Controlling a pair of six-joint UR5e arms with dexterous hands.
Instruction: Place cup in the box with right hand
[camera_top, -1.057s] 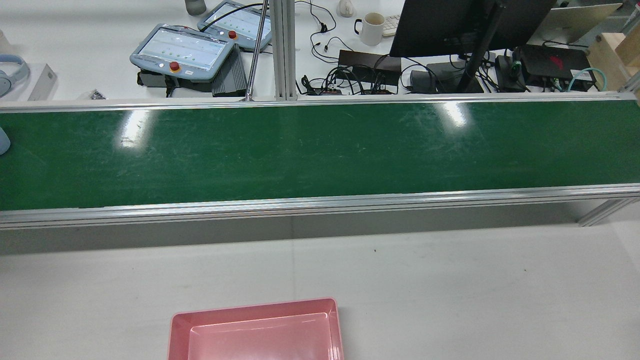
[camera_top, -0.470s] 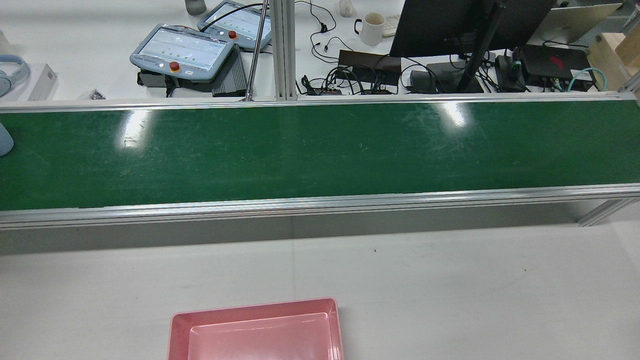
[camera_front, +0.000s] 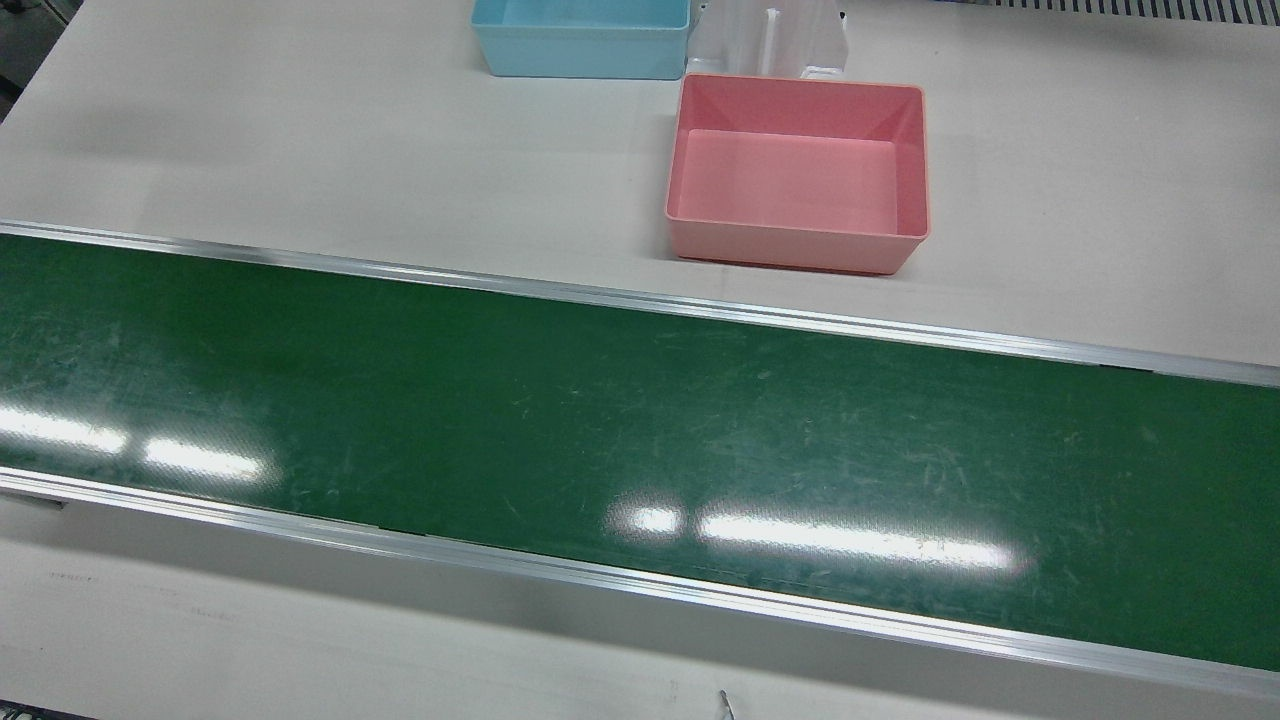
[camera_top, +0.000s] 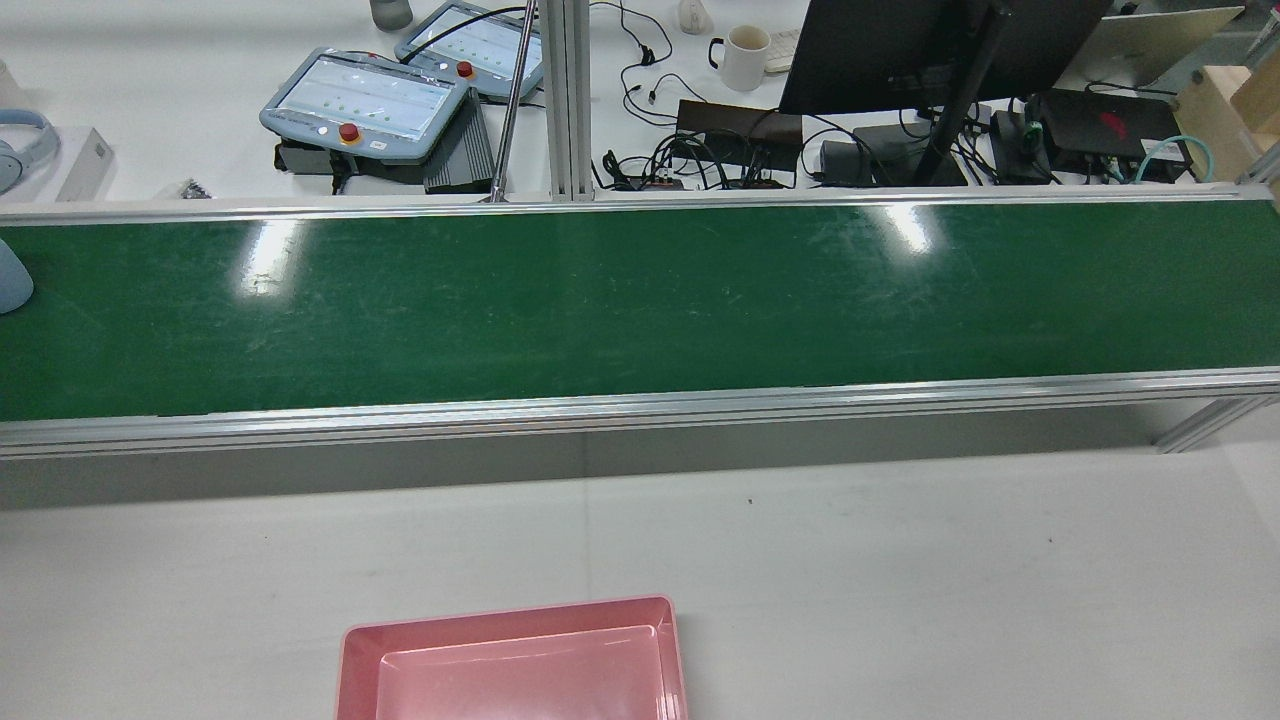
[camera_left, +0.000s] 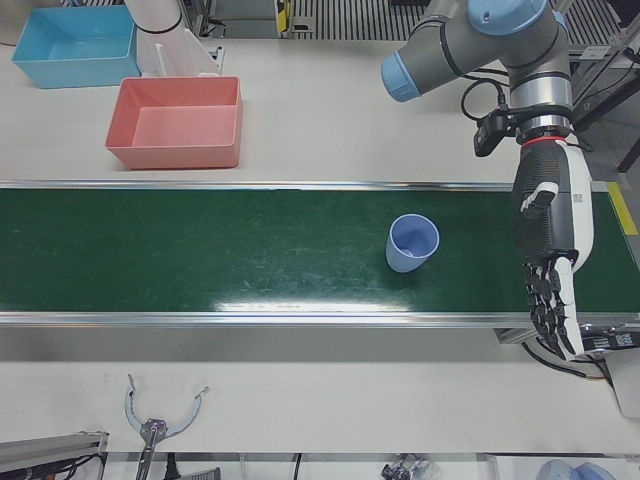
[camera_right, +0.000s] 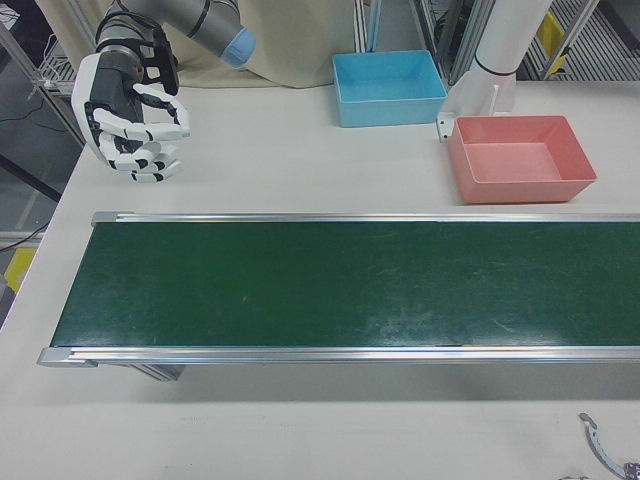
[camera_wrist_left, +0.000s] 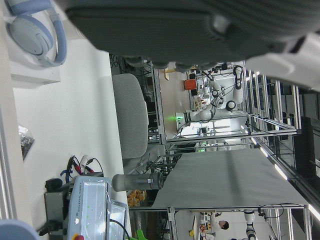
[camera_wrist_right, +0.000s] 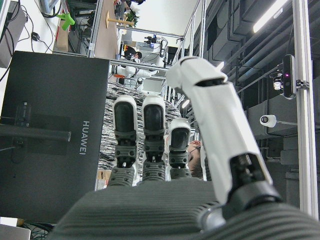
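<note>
A light blue cup (camera_left: 411, 243) stands upright on the green conveyor belt (camera_left: 200, 260); in the rear view only its edge (camera_top: 12, 281) shows at the far left. The empty pink box (camera_front: 790, 245) (camera_top: 505, 610) (camera_right: 520, 188) sits on the white table beside the belt. My right hand (camera_right: 130, 122) hangs open over the table past the belt's other end, fingers (camera_wrist_right: 145, 135) loosely curled and holding nothing. My left hand (camera_left: 548, 262) is open, fingers pointing down, just right of the cup in the left-front view and apart from it.
A blue box (camera_front: 580, 45) stands beside the pink one, by a white pedestal (camera_front: 770, 40). Behind the belt in the rear view are teach pendants (camera_top: 365, 100), a monitor (camera_top: 900, 50), cables and a mug (camera_top: 745, 57). A metal tool (camera_left: 150, 420) lies on the near table.
The cup's edge has crept a little further right into the rear view along the belt. Nothing else there has moved.
</note>
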